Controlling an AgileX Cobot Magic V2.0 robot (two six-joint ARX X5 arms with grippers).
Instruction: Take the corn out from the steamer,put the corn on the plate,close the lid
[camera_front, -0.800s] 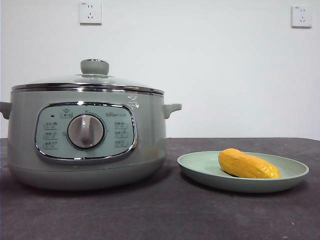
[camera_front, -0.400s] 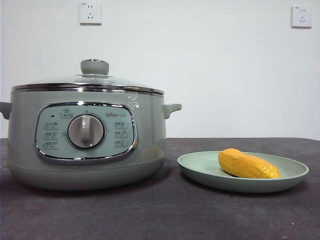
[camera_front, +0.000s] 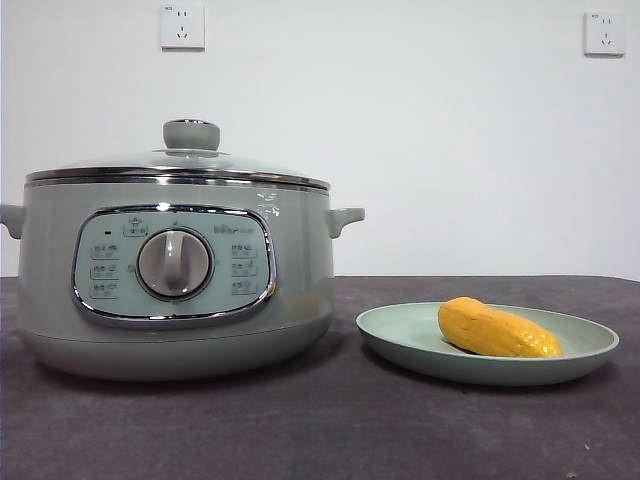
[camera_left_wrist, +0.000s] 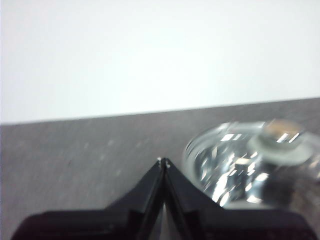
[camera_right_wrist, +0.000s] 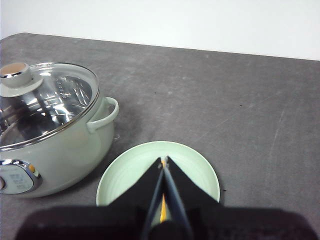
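Both grippers, left (camera_left_wrist: 163, 161) and right (camera_right_wrist: 163, 160), pressed together; right hides most of corn (camera_front: 496, 329)

— Can any writing be read on the steamer (camera_front: 175, 270)?
— Its control panel (camera_front: 173, 263) carries small pale labels at nine and three o'clock of the dial (camera_front: 174, 263), and a short brand mark at about one o'clock, but all are too small and faint to make out.

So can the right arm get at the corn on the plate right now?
Probably yes. The right pincer is shut, held back from the plate and pointing towards it, the corn lies uncovered on it, and nothing stands between; it would need to open first.
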